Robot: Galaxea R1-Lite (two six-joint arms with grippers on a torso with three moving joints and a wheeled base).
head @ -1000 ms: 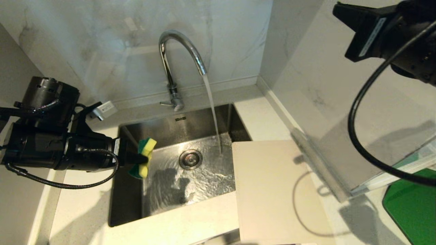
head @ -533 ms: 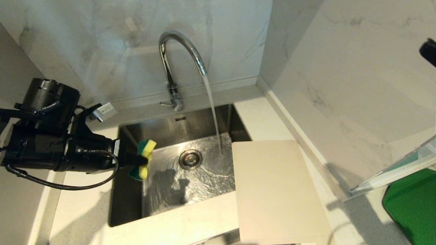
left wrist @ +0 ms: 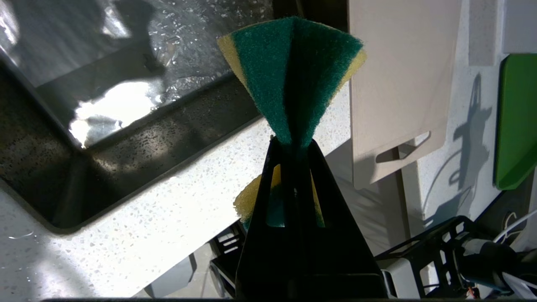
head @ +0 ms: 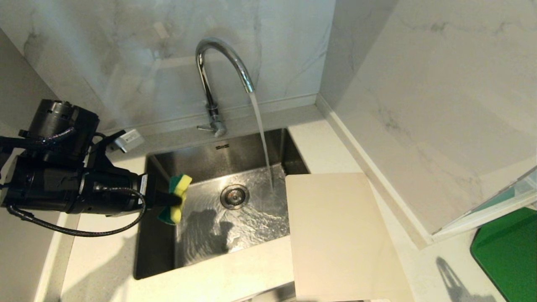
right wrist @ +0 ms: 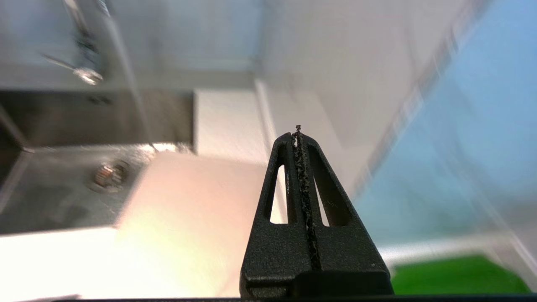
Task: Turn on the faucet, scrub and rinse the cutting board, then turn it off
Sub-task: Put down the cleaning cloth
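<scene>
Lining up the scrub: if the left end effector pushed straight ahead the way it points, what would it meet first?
Probably the sink. The left end effector, shut on the sponge, points steeply down into it; the sponge would touch first. Depth is unclear.

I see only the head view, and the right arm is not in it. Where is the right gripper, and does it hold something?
Observer: The right gripper is shut and empty. Its wrist view looks over the cream-white plastic cutting board toward the steel sink.
Operator: My view cuts off the board's near end. Where is the handle slot?
Observer: The left wrist view shows the handle slot at that near end, which appears to stick out past the speckled white counter.
Operator: How is the sponge held?
Observer: The left gripper pinches the green-and-yellow sponge across its middle, so it fans out.
</scene>
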